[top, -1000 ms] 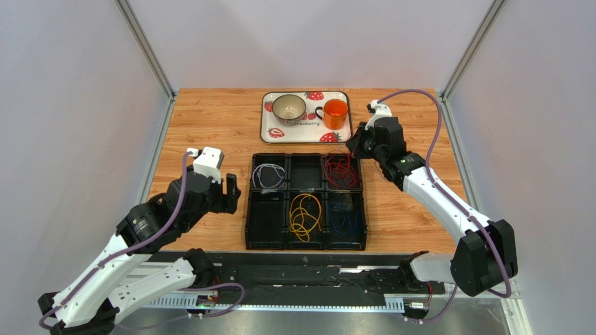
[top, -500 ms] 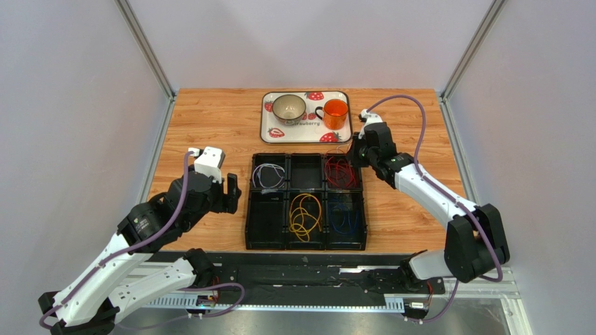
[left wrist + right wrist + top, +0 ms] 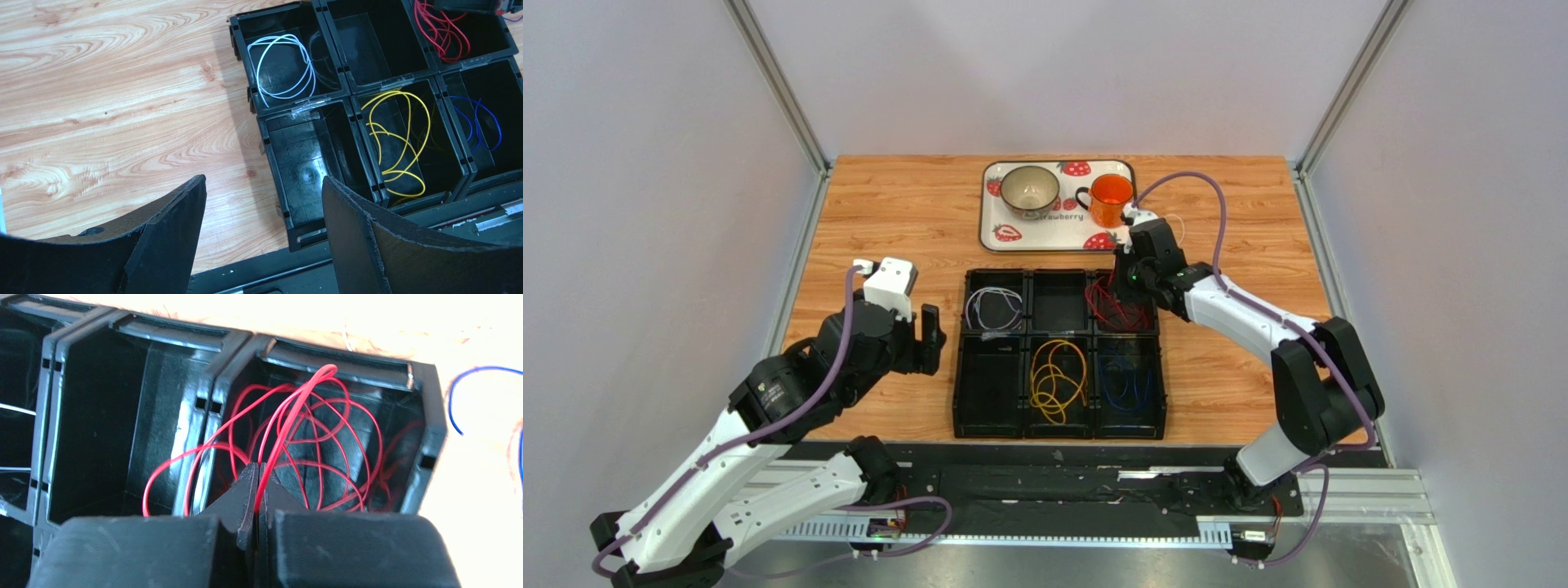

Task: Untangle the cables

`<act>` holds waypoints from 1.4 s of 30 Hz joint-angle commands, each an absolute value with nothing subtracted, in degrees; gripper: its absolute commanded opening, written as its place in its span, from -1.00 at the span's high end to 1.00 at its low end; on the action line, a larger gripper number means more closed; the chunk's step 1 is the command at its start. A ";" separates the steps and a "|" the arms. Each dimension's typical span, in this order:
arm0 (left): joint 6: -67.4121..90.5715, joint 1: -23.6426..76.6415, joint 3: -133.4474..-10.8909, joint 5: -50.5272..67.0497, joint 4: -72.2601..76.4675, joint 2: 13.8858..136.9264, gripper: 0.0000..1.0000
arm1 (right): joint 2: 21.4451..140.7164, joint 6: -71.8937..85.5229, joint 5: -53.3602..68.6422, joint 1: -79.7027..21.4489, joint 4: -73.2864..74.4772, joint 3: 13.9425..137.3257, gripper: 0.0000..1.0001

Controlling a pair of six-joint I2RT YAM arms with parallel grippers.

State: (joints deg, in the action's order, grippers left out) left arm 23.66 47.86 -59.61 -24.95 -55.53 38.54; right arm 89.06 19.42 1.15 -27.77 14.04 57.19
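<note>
A black six-compartment bin (image 3: 989, 390) holds the cables in separate loops: white (image 3: 993, 309) at back left, red (image 3: 1120, 306) at back right, yellow (image 3: 1058, 380) at front middle, blue (image 3: 1130, 385) at front right. My right gripper (image 3: 1123, 277) is over the back-right compartment. In the right wrist view it (image 3: 257, 469) is shut on a strand of the red cable (image 3: 310, 419), which rises above the bin's rim. My left gripper (image 3: 928, 338) hangs open over the wood left of the bin, and the left wrist view shows nothing inside it (image 3: 264, 187).
A strawberry-print tray (image 3: 987, 211) at the back carries a bowl (image 3: 1030, 189) and an orange mug (image 3: 1112, 197), close behind my right gripper. In the right wrist view a piece of blue wire (image 3: 455, 395) shows over the wood beside the bin.
My right arm has swung left from beside the bin's back right corner to over the red cable's compartment. The left arm has not moved.
</note>
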 commanded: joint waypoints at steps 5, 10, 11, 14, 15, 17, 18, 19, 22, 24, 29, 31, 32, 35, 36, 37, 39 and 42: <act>23.55 47.46 -59.77 -25.40 -54.93 38.76 -0.55 | 93.95 18.19 -0.78 -29.44 15.73 63.27 1.00; 23.47 47.46 -59.68 -25.40 -55.02 38.58 -0.55 | 98.17 17.40 -5.00 -30.32 19.68 66.35 1.00; 23.47 47.46 -59.76 -25.40 -55.02 38.58 -0.55 | 98.70 17.32 -5.36 -30.58 20.21 66.71 1.00; 23.47 47.46 -59.77 -25.40 -55.02 38.58 -0.55 | 100.28 17.14 -6.50 -31.11 21.36 67.94 1.00; 23.47 47.46 -59.77 -25.40 -54.93 38.58 -0.55 | 100.63 17.14 -7.11 -31.29 21.88 68.46 1.00; 23.47 47.46 -59.77 -25.49 -55.02 38.41 -0.55 | 101.77 17.23 -8.08 -31.38 22.67 68.90 1.00; 23.47 47.46 -59.77 -25.49 -55.02 38.32 -0.55 | 102.04 17.23 -9.22 -31.46 23.46 69.17 1.00; 23.47 47.46 -59.77 -25.49 -55.02 38.32 -0.55 | 102.30 17.23 -9.92 -31.46 23.81 69.60 1.00; 23.47 47.46 -59.68 -25.49 -55.02 38.32 -0.55 | 102.48 17.14 -12.13 -31.47 24.96 69.87 1.00; 23.47 47.46 -59.77 -25.49 -55.02 38.23 -0.55 | 102.22 16.79 -11.96 -31.46 25.66 70.31 1.00; 23.47 47.46 -59.77 -25.58 -55.02 38.23 -0.55 | 101.51 16.70 -12.83 -31.55 30.48 74.34 0.99; 23.55 47.46 -59.76 -25.58 -55.02 38.14 -0.55 | 101.16 16.44 -13.01 -31.46 31.72 75.41 0.81; 23.55 47.46 -59.77 -25.66 -55.02 38.14 -0.55 | 100.99 16.26 -13.01 -31.46 32.51 75.85 0.77; 23.64 47.46 -59.68 -25.66 -55.02 37.97 -0.55 | 99.85 16.35 -13.09 -31.55 33.48 76.46 0.60; 23.56 47.46 -59.76 -25.66 -55.02 37.97 -0.55 | 99.50 16.35 -13.27 -31.55 34.18 76.73 0.55; 23.55 47.46 -59.77 -25.75 -55.02 37.97 -0.55 | 98.97 16.35 -13.45 -31.55 34.54 76.82 0.48; 23.64 47.46 -59.77 -25.66 -55.11 37.97 -0.55 | 98.53 16.43 -13.53 -31.55 35.51 76.99 0.37; 23.55 47.46 -59.77 -25.66 -55.11 37.97 -0.55 | 97.39 16.61 -13.62 -31.64 36.74 77.08 0.31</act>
